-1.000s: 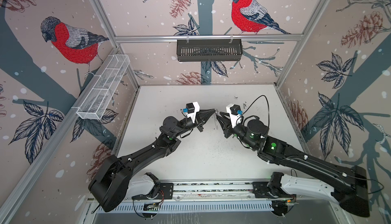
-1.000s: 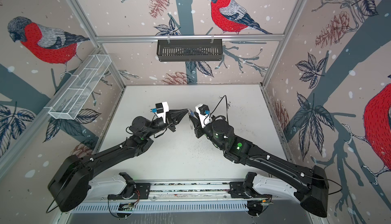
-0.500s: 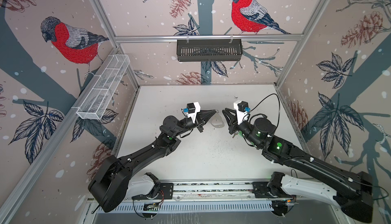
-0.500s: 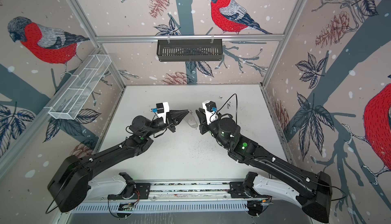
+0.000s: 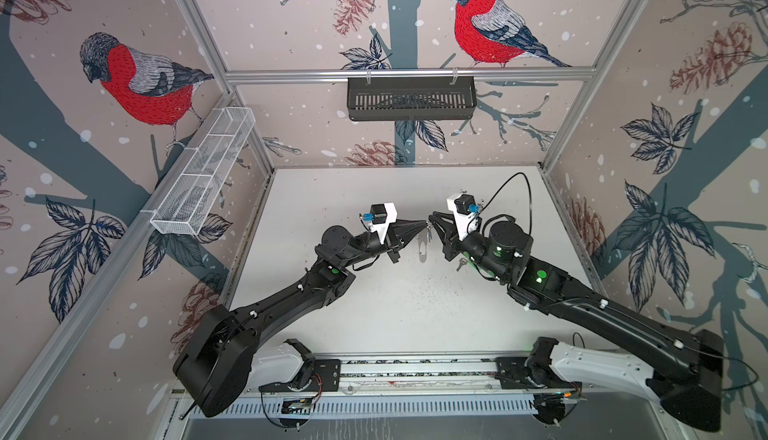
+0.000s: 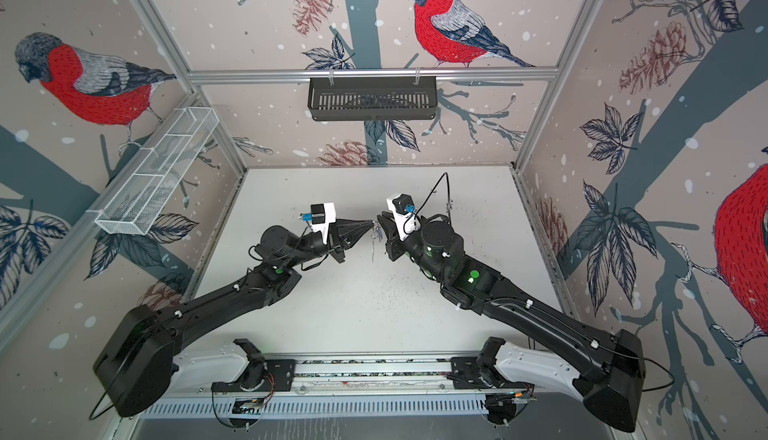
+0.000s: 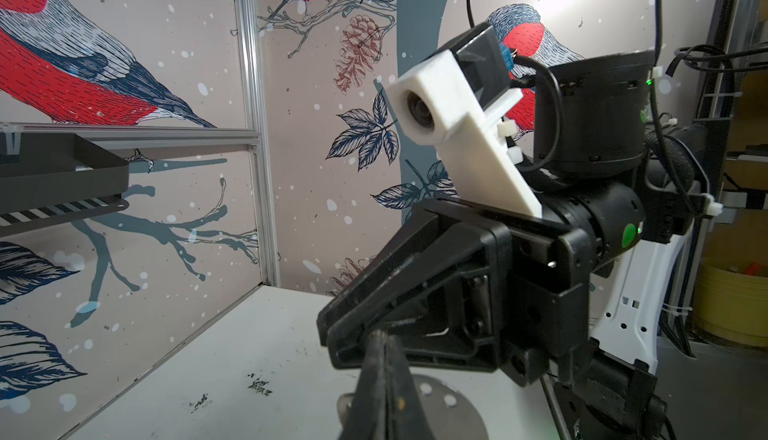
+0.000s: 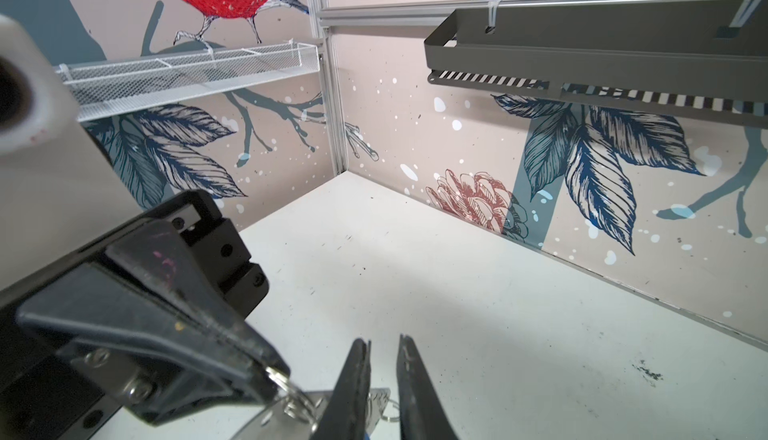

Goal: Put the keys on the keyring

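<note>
My left gripper (image 5: 424,223) (image 6: 370,223) is held above the table, shut on a small metal ring of the keyring (image 5: 422,247) (image 6: 375,246), a flat grey plate that hangs below its tip. In the left wrist view the shut fingers (image 7: 384,359) cover part of the plate (image 7: 455,413). My right gripper (image 5: 432,216) (image 8: 382,346) faces it tip to tip, jaws a narrow gap apart. The keyring's straight edge (image 8: 270,419) and a small ring show in that gap, with a sliver of blue below. One silver key (image 5: 460,264) lies on the table under my right wrist.
A dark slotted shelf (image 5: 411,97) hangs on the back wall and a white wire basket (image 5: 203,176) on the left wall. The white table (image 5: 395,305) carries dark specks. The arms' base rail (image 5: 415,369) runs along the front edge.
My right gripper drew back to the right half a second ago and has now come back to the left gripper's tip, its jaws narrower. The left gripper has stayed still, but the keyring's plate has turned below it.
</note>
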{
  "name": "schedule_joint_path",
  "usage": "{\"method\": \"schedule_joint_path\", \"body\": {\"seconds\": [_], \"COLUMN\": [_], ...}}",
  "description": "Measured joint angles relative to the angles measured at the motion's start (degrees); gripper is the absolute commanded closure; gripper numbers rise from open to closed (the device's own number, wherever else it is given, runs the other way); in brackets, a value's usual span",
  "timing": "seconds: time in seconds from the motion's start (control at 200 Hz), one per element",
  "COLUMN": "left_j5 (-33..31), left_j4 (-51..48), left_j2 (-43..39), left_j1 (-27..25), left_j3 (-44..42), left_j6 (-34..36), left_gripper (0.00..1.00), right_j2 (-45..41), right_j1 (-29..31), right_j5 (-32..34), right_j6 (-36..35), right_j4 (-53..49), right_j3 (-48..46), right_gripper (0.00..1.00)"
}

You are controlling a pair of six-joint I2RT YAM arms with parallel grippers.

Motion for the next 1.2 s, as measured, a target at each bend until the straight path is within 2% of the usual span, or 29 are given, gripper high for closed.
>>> {"method": "schedule_joint_path", "body": {"seconds": [1.201], "left_j5": [-2.0], "left_j4": [1.5], "left_j2": [-0.5], "left_j1": [0.0], "left_j3": [-0.8], "left_j6": [0.0], "left_gripper": [1.00], "right_j2": [2.3], "right_j1": [4.5], "right_j5": [-2.9], "right_j6": [-0.3], "right_j4": [-1.7], "right_j3": [0.1], "right_gripper": [0.85]}}
